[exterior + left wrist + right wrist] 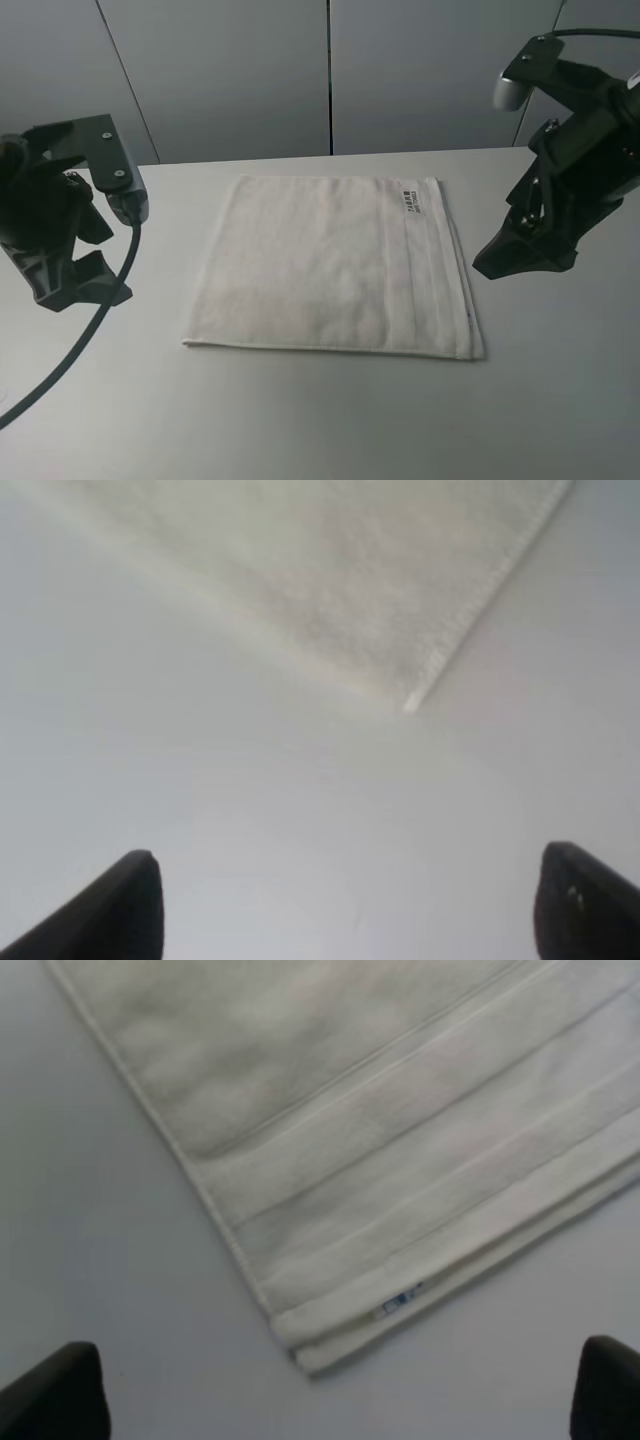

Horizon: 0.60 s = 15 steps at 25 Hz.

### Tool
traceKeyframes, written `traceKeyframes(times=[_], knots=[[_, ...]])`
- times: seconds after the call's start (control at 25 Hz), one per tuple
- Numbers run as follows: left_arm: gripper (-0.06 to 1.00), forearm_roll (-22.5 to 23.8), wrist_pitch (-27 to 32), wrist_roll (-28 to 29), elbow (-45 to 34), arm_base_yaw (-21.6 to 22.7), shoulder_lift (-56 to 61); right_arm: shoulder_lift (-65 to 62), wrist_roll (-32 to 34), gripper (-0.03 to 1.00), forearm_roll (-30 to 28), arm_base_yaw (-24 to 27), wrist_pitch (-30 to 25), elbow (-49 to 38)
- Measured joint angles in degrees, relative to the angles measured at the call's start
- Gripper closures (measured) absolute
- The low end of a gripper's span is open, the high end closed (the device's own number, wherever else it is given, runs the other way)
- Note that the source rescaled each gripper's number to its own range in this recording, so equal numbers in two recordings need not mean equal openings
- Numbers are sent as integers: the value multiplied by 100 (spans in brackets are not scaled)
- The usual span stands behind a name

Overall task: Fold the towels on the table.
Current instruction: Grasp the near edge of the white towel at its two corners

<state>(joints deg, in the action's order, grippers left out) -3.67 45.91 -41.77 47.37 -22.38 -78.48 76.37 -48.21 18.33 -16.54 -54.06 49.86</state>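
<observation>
A white towel [330, 265] lies flat and roughly square in the middle of the white table [300, 420], with its border band and small printed tag [410, 200] on the right side. My left gripper [70, 285] hovers to the left of the towel, open and empty. In the left wrist view a towel corner [400, 630] lies ahead of the open gripper [350, 910]. Off the towel's right edge my right gripper [520, 255] is open and empty. The right wrist view shows the banded corner [400, 1160], which looks two layers thick, and a tag [398, 1303] ahead of the gripper [340, 1400].
Grey wall panels [330, 70] stand behind the table's far edge. A black cable [90, 330] hangs from the left arm and runs over the table's near left part. Bare tabletop surrounds the towel on all sides.
</observation>
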Motion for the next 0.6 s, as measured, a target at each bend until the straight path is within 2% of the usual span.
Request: traceKeyframes(times=[0.24, 0.48, 0.6], knots=[[-2, 794, -323, 0, 11, -636, -1257, 555, -286, -3, -329, -302, 122, 0], [-2, 997, -919, 0, 11, -1133, -2175, 1115, -339, -3, -402, -441, 357, 0], [-2, 1088, -1141, 0, 21, -1217, -2469, 1294, -361, -3, -402, -451, 420, 0]])
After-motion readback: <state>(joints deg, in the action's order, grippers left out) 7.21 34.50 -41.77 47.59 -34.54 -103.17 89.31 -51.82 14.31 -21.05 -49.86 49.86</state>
